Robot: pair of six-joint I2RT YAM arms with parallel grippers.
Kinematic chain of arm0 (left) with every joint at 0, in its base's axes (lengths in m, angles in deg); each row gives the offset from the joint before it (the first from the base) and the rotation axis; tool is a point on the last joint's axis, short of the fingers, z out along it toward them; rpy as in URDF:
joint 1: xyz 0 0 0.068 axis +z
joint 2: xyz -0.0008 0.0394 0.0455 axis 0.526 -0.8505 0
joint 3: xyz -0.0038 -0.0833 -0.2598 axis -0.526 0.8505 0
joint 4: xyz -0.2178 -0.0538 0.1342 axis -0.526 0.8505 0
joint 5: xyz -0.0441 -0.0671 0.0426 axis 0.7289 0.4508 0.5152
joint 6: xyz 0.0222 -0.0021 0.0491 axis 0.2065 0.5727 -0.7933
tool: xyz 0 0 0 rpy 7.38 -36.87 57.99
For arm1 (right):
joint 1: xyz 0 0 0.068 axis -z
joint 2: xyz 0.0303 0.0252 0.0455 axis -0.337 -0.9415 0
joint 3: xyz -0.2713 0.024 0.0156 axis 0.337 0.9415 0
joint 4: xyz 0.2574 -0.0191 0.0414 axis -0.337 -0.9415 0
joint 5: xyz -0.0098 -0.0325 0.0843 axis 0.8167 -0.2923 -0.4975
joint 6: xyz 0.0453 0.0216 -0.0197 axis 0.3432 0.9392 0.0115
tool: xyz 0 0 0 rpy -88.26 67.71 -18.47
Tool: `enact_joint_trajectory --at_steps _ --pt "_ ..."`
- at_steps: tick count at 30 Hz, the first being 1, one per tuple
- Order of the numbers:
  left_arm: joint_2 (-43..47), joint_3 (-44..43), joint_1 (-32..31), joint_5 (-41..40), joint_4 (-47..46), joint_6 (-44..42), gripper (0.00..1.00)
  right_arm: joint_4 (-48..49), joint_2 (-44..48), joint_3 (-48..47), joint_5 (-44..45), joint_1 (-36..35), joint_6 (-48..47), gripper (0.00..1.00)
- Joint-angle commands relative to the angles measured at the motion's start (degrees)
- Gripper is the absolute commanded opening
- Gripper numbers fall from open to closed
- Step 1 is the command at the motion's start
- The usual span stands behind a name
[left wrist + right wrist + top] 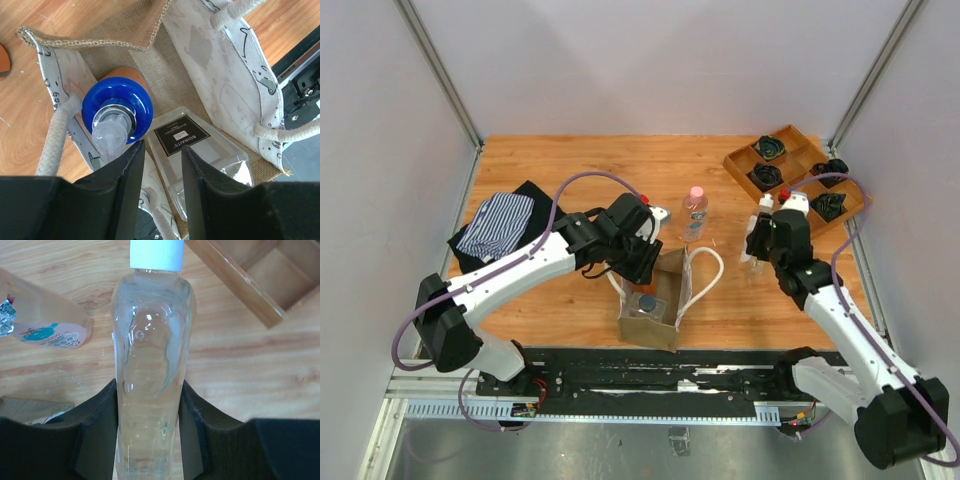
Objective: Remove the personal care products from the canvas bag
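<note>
The canvas bag (660,325) stands open near the front edge, its white handles (705,280) splayed to both sides. Inside stand an orange-brown bottle with a blue cap (117,110) and a clear flat pack with a black label (182,137). My left gripper (642,262) hovers over the bag mouth, and its jaws (163,150) stand narrowly apart with nothing between them. My right gripper (150,405) is shut on a clear bottle with a white cap (152,340), held upright right of the bag (763,215). A clear bottle with a pink cap (695,212) stands on the table.
A wooden compartment tray (795,170) with dark coiled bundles sits at the back right, close to my right gripper. Folded black and blue-striped clothing (500,225) lies at the left. The black rail (670,375) runs along the near edge.
</note>
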Motion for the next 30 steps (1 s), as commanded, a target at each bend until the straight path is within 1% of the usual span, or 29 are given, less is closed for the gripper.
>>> enact_joint_trajectory --at_steps 1,5,9,12,15,16,17,20,22,24,26,30 --pt "-0.9 0.1 -0.4 0.4 -0.7 0.5 0.4 16.7 -5.1 -1.1 7.2 -2.8 -10.7 0.01" --pt "-0.9 0.4 -0.4 0.1 -0.8 0.7 0.39 27.2 -10.0 0.6 8.3 -3.2 -15.4 0.01" --pt "-1.7 0.1 -0.4 0.3 -1.2 1.0 0.39 42.4 -13.0 3.6 8.1 -3.4 -19.7 0.01" --pt "-2.3 -0.2 -0.4 1.0 -1.6 1.3 0.38 50.8 -17.0 3.0 5.6 -3.5 -23.0 0.01" --pt "-2.6 -0.2 -0.5 1.0 -1.7 1.5 0.38 60.0 -22.0 2.6 0.9 -3.5 -25.0 0.01" --pt "-2.7 -0.2 -0.4 1.0 -1.7 1.6 0.38 65.2 -24.1 3.3 -0.7 -3.5 -26.1 0.01" --pt "-2.8 -0.1 -0.4 0.9 -1.8 1.6 0.38 73.8 -26.2 4.5 -2.3 -3.5 -27.7 0.01" --pt "-3.0 0.0 -0.5 0.7 -1.7 1.8 0.38 93.8 -35.3 6.7 -5.4 -3.9 -32.0 0.01" --pt "-3.2 0.0 -0.4 0.8 -1.8 1.8 0.38 103.6 -40.8 7.1 -5.8 -4.6 -35.4 0.01" --pt "-3.5 -0.2 -0.4 0.9 -1.7 1.7 0.38 104.7 -43.7 6.0 -7.5 -4.9 -37.3 0.01" --pt "-4.2 -0.9 -0.4 0.7 -1.3 1.6 0.37 104.8 -45.0 5.6 -8.5 -5.0 -36.6 0.01" --pt "-5.3 -1.6 -0.4 1.1 -1.6 1.5 0.36 105.5 -47.0 3.7 -14.1 -4.8 -37.0 0.01"
